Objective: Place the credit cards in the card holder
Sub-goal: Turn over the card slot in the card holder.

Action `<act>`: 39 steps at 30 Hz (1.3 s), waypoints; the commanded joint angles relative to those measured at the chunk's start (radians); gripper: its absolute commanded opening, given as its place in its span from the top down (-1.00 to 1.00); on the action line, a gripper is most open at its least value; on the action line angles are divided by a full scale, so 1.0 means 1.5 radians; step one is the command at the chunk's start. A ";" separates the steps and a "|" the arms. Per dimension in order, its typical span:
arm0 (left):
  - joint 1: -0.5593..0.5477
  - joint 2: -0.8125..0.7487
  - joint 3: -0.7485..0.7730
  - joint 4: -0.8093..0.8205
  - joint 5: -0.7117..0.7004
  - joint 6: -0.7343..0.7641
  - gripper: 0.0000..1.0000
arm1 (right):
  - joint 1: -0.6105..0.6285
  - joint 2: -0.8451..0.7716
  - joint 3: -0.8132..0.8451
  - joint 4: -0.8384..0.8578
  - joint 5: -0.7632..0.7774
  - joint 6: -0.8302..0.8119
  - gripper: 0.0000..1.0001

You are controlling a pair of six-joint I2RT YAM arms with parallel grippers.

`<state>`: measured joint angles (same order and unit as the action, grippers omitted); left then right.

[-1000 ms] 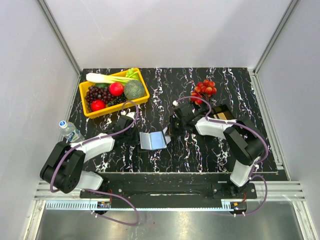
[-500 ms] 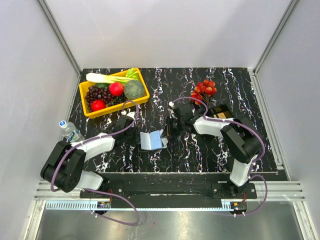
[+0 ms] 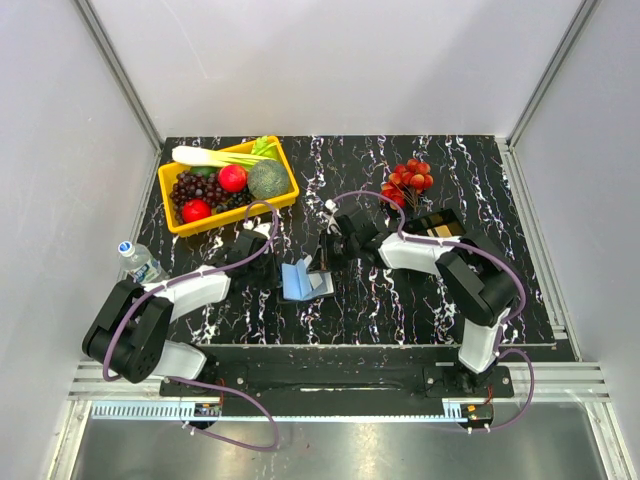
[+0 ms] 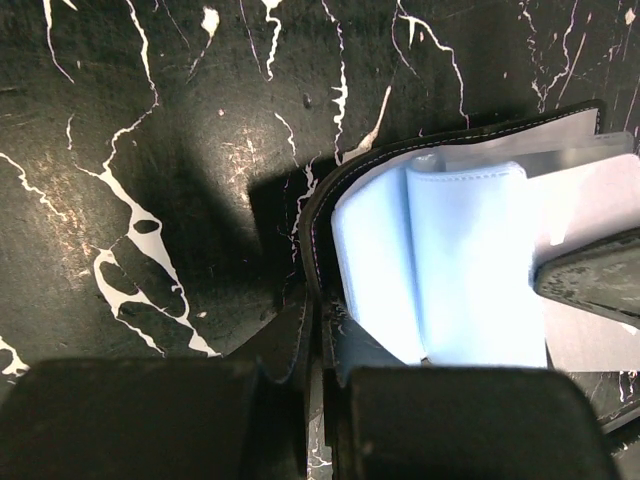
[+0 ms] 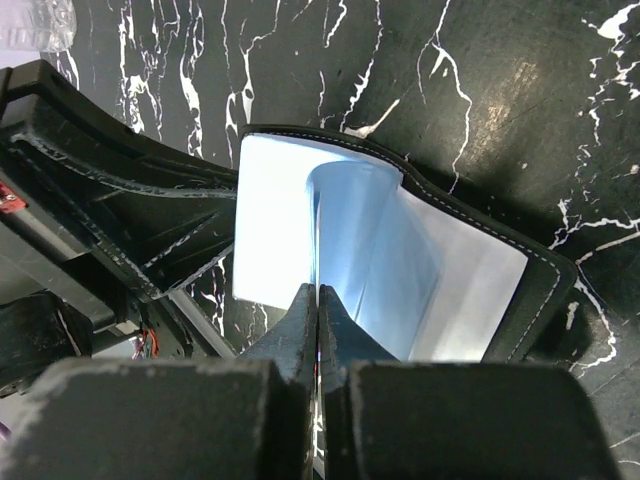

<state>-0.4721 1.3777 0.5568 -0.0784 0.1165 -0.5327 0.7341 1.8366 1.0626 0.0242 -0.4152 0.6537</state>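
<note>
- Card holder: lies open on the desk, near the front edge, centre-left, between the two arms; black outer cover, pale blue-grey lining facing up
- L hand: closed, fingers pinching the black stitched edge of the card holder at its left side; that edge is lifted slightly off the desk
- R hand: closed, fingers pressed together with tips at the pale blue inner leaf near the fold; left wrist view shows one R finger lying over the holder's right half
- Cannot tell whether anything thin is caught between the R fingers
- Inner leaf stands up curved from the lining, per both wrist views
- Credit cards: tan flat pieces sitting in a black tray on the right side of the desk, partly behind the R arm, well apart from the holder; count not readable
- Other items: red grapes just beyond the tray; yellow bin w/ fruit and veg at back left; water bottle lying at the desk's left edge
</note>
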 commanded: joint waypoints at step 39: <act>0.007 -0.087 -0.036 0.032 -0.032 -0.034 -0.20 | 0.016 0.037 -0.025 0.077 0.065 0.050 1.00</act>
<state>-0.4717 1.3197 0.5308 -0.0734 0.1005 -0.5663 0.7601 1.8828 1.0233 0.1150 -0.3504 0.7216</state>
